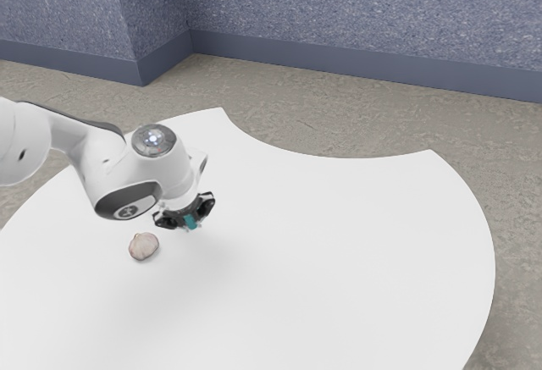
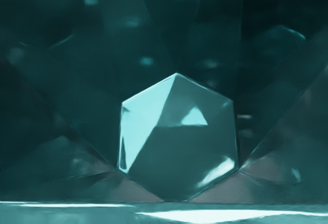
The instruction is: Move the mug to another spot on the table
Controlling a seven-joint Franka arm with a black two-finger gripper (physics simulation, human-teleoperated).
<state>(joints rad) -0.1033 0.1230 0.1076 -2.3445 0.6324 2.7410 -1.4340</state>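
White rounded counter [image 1: 339, 243] on beige carpet [image 1: 356, 107], blue walls [image 1: 339, 6] behind. Our gripper [image 1: 190, 220] hangs low over the counter toward the exterior view's left, fingers clamped on the teal mug [image 1: 194, 225]. Wrist view looks into the mug's faceted inside [image 2: 177, 137]. A pale pinkish lump [image 1: 143, 246] lies on the counter just beside the gripper

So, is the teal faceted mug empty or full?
Empty, it seems: the wrist view looks into the teal faceted mug, and its bare hexagonal bottom shows.
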